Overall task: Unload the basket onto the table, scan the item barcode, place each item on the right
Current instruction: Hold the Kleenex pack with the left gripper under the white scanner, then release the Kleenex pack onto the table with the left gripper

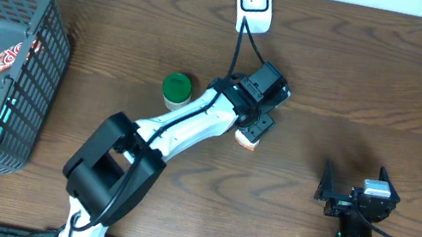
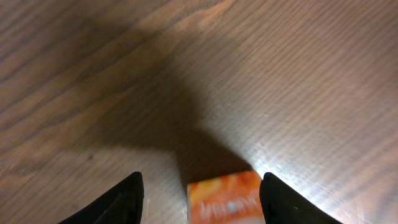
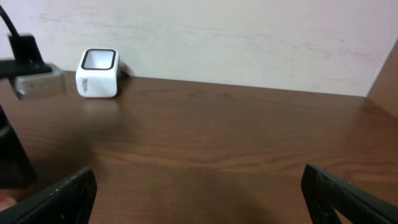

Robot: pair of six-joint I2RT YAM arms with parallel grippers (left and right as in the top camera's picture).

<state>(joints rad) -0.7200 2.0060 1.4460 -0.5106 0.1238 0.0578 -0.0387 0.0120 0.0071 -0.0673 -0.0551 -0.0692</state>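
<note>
Left gripper spread around the orange box
The box lies between its fingers, close to one and clear of the other. Closing off-centre could twist it, turning the barcode away from the scanner beyond. The right gripper gapes empty.

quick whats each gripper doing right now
left gripper: open, orange box between its fingers with a gap on one side
right gripper: open, holding nothing
</note>
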